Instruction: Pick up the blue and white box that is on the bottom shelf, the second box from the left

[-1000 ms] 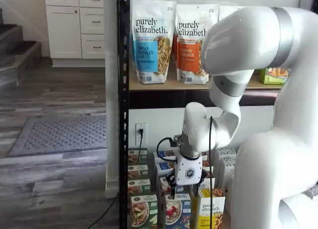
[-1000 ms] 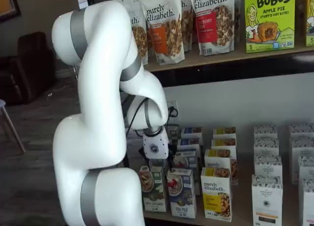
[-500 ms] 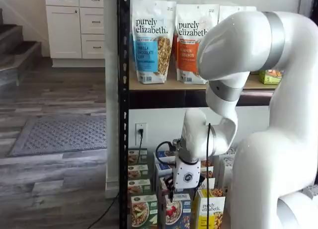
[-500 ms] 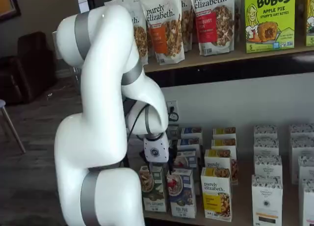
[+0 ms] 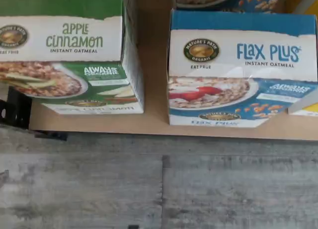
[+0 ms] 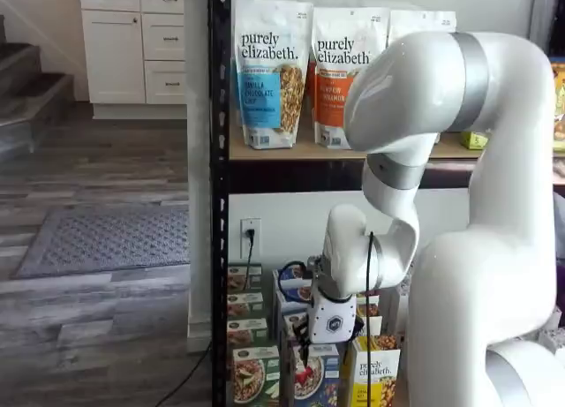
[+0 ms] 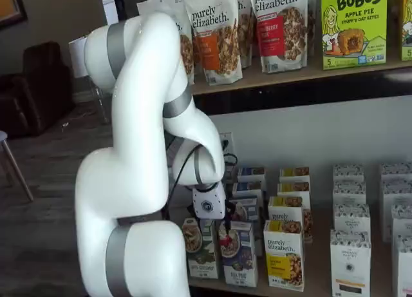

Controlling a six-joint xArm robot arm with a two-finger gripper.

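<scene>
The blue and white box (image 5: 238, 75) reads "Flax Plus" and stands upright in the front row of the bottom shelf (image 5: 154, 117). It shows in both shelf views (image 6: 318, 379) (image 7: 239, 253), between a green-trimmed carton and a yellow carton. My gripper (image 6: 304, 352) hangs low just above the box's top front edge. In a shelf view its black fingers (image 7: 226, 229) show as a thin dark shape over the box's top. The fingers are wide open, and they hold nothing that I can see. The fingers do not show in the wrist view.
A green "Apple Cinnamon" carton (image 5: 74, 55) stands left of the blue box and a yellow "purely elizabeth" carton (image 7: 284, 255) right of it. More cartons fill the rows behind (image 7: 251, 181). The black rack post (image 6: 218, 204) is at the left. Granola bags (image 6: 269, 71) stand on the upper tier.
The arm has lowered and the gripper has come down a little, still over the front blue box.
</scene>
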